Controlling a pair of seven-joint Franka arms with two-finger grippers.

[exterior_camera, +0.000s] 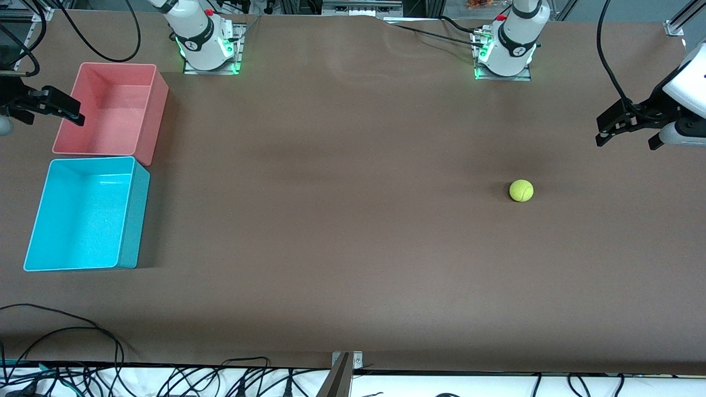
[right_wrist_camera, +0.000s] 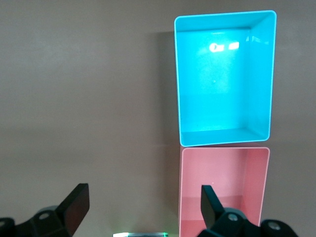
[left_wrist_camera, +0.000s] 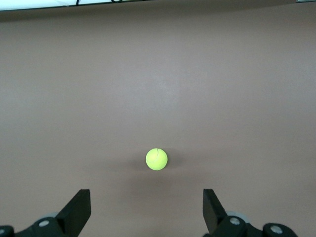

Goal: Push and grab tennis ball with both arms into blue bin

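Note:
The tennis ball [exterior_camera: 520, 190] lies on the brown table toward the left arm's end. In the left wrist view the ball [left_wrist_camera: 156, 159] sits just ahead of my left gripper [left_wrist_camera: 146, 210], which is open and empty. In the front view the left gripper [exterior_camera: 625, 142] hangs in the air over the table's edge at that end. The blue bin [exterior_camera: 88, 212] stands empty at the right arm's end and also shows in the right wrist view [right_wrist_camera: 224, 74]. My right gripper [exterior_camera: 52, 118] is open and empty, up in the air beside the pink bin; it also shows in its own wrist view [right_wrist_camera: 143, 207].
An empty pink bin [exterior_camera: 110, 110] stands right against the blue bin, farther from the front camera; it also shows in the right wrist view [right_wrist_camera: 224, 187]. The arm bases [exterior_camera: 209, 47] [exterior_camera: 504, 52] stand along the table's back edge. Loose cables [exterior_camera: 83, 331] and a metal bracket [exterior_camera: 345, 369] lie at the edge nearest the front camera.

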